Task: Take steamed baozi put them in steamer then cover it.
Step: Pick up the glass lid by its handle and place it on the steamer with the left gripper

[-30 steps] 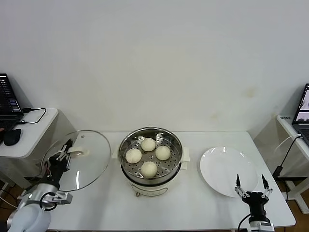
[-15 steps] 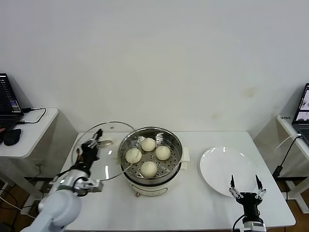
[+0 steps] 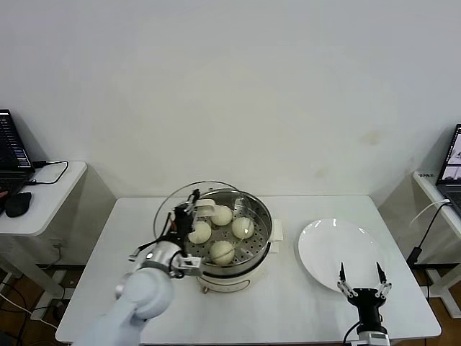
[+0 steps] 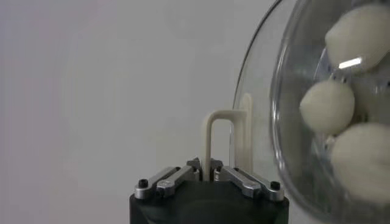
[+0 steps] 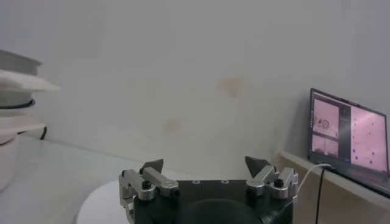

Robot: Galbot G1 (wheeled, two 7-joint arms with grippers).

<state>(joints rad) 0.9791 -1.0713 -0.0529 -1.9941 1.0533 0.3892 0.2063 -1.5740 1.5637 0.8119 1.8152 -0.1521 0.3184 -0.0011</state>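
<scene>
The steamer stands mid-table on its white base. Four baozi lie on its perforated tray, one nearest the front. My left gripper is shut on the cream handle of the glass cover. It holds the cover roughly level above the steamer's left side. In the left wrist view the gripper pinches the handle; baozi show through the cover's glass. My right gripper is open and empty near the table's front right edge, and also shows in the right wrist view.
An empty white plate lies right of the steamer, also in the right wrist view. A side table with a laptop and mouse stands at the left. Another laptop is at the right.
My left arm has carried the cover rightward from the table's left side to over the steamer's left part. My right gripper has drifted a little left and down.
</scene>
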